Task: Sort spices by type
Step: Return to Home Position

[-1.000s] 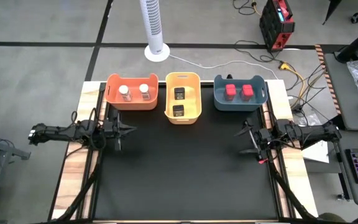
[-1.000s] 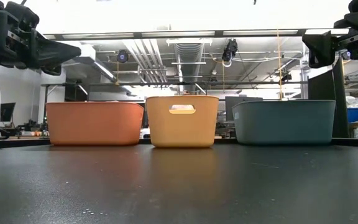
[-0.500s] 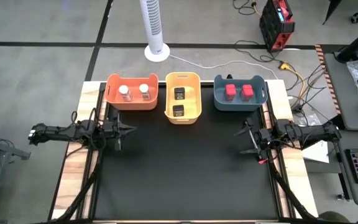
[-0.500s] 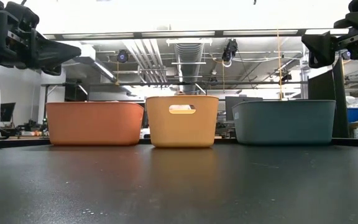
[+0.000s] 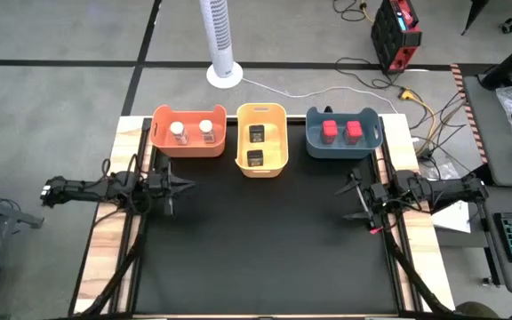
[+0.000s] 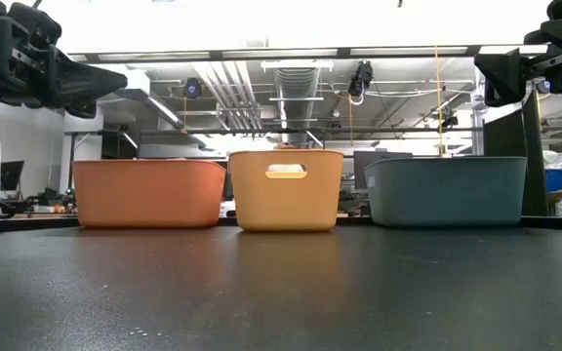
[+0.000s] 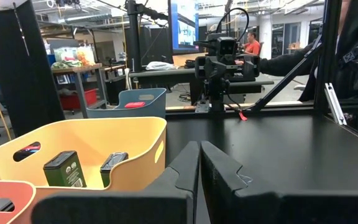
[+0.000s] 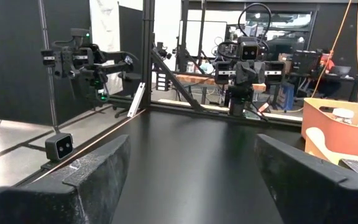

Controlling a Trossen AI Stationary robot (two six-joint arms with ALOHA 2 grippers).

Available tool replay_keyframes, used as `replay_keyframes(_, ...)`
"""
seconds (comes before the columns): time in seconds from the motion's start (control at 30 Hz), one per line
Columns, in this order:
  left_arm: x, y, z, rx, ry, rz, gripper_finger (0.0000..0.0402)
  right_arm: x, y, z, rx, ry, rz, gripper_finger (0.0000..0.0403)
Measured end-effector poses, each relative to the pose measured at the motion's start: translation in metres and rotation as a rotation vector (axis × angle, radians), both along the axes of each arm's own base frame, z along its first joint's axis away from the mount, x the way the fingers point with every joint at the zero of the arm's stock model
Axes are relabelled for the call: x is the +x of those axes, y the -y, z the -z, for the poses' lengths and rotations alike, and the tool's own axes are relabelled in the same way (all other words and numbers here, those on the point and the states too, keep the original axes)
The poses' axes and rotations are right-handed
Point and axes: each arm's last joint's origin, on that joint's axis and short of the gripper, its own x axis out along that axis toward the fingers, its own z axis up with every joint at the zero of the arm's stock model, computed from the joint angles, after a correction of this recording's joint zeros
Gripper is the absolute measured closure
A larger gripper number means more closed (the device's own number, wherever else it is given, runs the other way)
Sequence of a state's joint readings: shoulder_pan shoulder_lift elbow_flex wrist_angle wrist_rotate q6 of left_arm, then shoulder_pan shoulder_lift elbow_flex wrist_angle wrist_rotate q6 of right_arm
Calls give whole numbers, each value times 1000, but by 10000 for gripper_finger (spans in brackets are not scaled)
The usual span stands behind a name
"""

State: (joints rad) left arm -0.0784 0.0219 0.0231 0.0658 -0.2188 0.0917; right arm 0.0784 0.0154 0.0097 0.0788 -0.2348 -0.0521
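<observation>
**Black tabletop, three bins, all six spices in**

Top-down camera is the only one that gives the whole layout. The orange bin (image 5: pixel 188 151), yellow bin (image 5: pixel 274 147) and blue bin (image 5: pixel 342 152) sit in a row along the far edge of the table (image 5: pixel 265 258), orange toward the left corner and blue toward the right. Two clear white-capped jars (image 5: pixel 178 132) stand side by side in the orange one. Two black tins (image 5: pixel 257 134) sit one behind the other in the yellow. Two red tins (image 5: pixel 330 131) sit side by side in the blue.

Table-level camera only gets the bins' outer walls, so the contents are hidden there. Left wrist camera looks into the yellow bin, and up close the tins read dark green-black, one with a pale label on its face. Right wrist camera catches a white cap poking over the orange rim.

The left gripper (image 5: pixel 185 185) hovers by the table's left edge in front of the orange bin, fingers pressed together. The right gripper (image 5: pixel 347 200) hovers by the right edge in front of the blue bin, fingers spread wide.
</observation>
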Motion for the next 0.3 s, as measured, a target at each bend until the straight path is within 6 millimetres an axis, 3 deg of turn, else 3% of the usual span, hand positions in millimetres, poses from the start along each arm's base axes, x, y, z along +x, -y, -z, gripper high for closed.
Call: replay_keyframes(0.3,0,0,0,0,0,0,402,0,0,0,0,0,0,55)
